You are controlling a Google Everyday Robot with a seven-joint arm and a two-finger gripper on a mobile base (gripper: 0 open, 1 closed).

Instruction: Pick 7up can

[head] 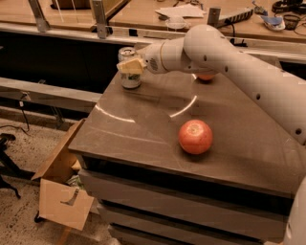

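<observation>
The 7up can (129,79) is a small silver can with a shiny top rim. It stands upright near the far left corner of the dark grey table (138,127). My gripper (130,66), with pale yellow tips, is at the can's upper part and overlaps its near side. The white arm (224,52) reaches in from the right across the back of the table. The can's upper front is hidden by the gripper.
A red-orange apple (195,136) lies on the table's near middle. Another orange fruit (206,77) shows partly under the arm at the back. A cardboard box (62,191) sits on the floor at the left. A cluttered wooden counter (143,14) runs behind.
</observation>
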